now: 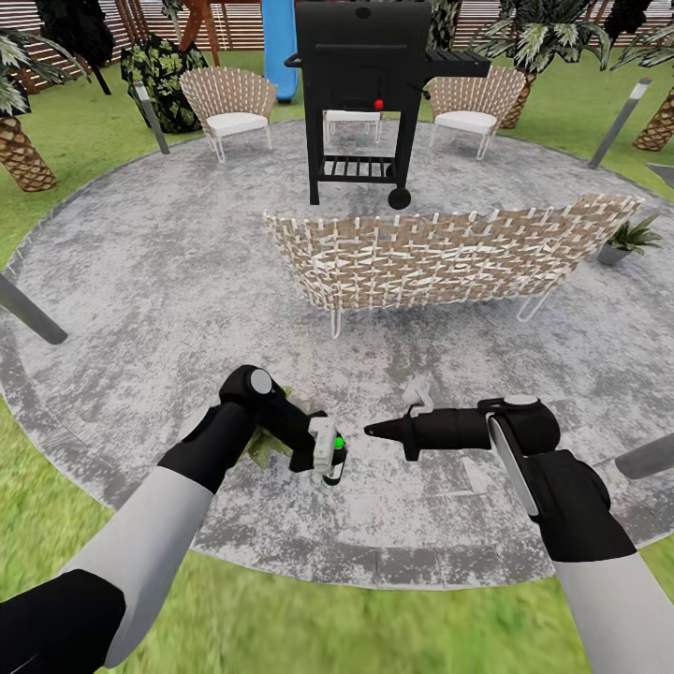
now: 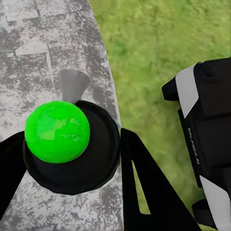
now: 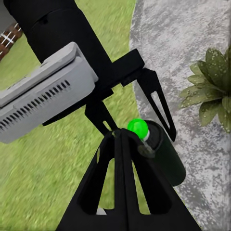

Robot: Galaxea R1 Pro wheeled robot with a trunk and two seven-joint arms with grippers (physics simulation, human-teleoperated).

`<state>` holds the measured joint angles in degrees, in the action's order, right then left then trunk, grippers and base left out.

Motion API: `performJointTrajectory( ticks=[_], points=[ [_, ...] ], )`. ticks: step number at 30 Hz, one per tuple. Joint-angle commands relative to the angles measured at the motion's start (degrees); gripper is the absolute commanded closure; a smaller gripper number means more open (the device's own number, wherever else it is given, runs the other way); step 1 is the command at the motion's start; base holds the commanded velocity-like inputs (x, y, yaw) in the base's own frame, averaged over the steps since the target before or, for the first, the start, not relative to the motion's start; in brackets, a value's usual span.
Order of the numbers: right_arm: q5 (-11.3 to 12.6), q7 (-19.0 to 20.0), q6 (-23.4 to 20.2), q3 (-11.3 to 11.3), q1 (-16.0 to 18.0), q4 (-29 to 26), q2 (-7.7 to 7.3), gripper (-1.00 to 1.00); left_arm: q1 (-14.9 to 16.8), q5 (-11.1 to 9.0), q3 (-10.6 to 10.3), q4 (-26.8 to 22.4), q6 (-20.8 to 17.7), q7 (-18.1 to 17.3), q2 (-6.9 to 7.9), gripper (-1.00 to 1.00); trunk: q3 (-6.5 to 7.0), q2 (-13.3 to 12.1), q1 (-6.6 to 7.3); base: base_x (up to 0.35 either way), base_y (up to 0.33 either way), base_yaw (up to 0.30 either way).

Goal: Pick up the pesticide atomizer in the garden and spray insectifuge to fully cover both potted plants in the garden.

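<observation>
Now, pesticide atomizer (image 1: 333,461) between left jaws — right gripper (image 1: 370,431) beside

Faint vertical lettering on the black robot link (image 2: 208,139) is unreadable.

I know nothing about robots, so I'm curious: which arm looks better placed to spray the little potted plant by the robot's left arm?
Left, probably. The left gripper is closed on the pesticide atomizer, right beside that potted plant. The right gripper appears shut and holds nothing.
</observation>
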<state>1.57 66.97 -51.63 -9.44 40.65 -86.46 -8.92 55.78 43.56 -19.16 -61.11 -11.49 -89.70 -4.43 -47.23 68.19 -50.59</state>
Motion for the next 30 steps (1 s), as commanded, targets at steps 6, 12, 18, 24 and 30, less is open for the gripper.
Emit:
performJointTrajectory(
  ticks=[6,12,18,24,30],
  points=[
    [0.1,0.0,0.0,-0.1,0.0,0.0,-0.04,1.0,0.0,0.3,0.0,-0.5,-0.7,-0.3,-0.05,1.0,-0.04,0.0,0.0,0.0,0.0,0.0],
    [0.1,0.0,0.0,-0.1,0.0,0.0,-0.04,1.0,0.0,0.3,0.0,-0.8,-0.7,-0.3,-0.03,1.0,-0.04,0.0,0.0,0.0,0.0,0.0],
    [0.0,0.0,0.0,-0.1,0.0,0.0,-0.04,1.0,0.0,0.4,0.0,-0.8,-0.7,-0.3,0.01,1.0,-0.04,0.0,0.0,0.0,0.0,0.0],
    [0.0,0.0,0.0,-0.1,0.0,0.0,-0.04,1.0,0.0,0.5,0.0,-0.8,-0.7,-0.3,0.03,1.0,-0.04,0.0,0.0,0.0,0.0,0.0],
    [-0.1,0.0,0.1,-0.1,0.0,0.0,-0.04,1.0,0.0,0.5,0.0,-0.9,-0.7,-0.3,0.03,1.0,-0.04,0.0,0.0,0.0,0.0,0.0]
  ],
)
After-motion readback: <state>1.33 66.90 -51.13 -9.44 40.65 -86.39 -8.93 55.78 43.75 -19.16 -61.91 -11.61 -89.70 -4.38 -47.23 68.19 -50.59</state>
